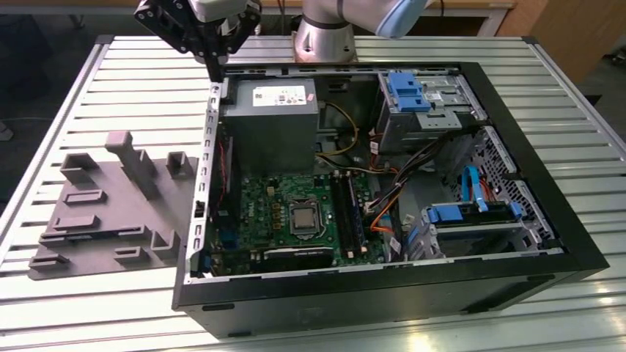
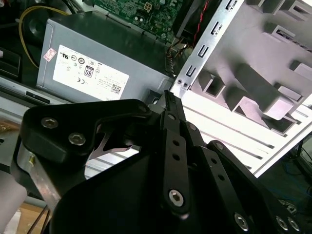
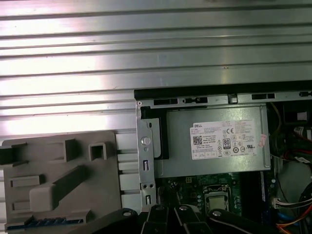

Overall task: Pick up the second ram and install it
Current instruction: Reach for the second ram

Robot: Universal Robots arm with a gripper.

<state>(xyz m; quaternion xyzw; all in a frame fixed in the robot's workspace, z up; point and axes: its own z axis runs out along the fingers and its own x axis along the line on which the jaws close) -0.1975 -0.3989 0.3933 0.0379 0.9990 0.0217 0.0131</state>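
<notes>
Hovering tool (image 1: 213, 70) beside white-labelled power supply (image 1: 266, 121).

Count: 1 arm (image 1: 328, 29), 1 gripper (image 1: 213, 66), 1 slatted table (image 1: 127, 88), 1 open PC case (image 1: 391, 293), 1 grey tray (image 1: 98, 220) with 1 tall post (image 1: 132, 158). In the case: 1 PSU (image 1: 269, 125), 1 motherboard (image 1: 259, 213), 1 CPU socket (image 1: 304, 218). Blue brackets (image 1: 405, 91): at least 2, exact count unclear. RAM slots (image 1: 344, 209): can't count.

Slatted metal table (image 1: 117, 88) (wooden panel (image 1: 572, 33) behind)
</notes>
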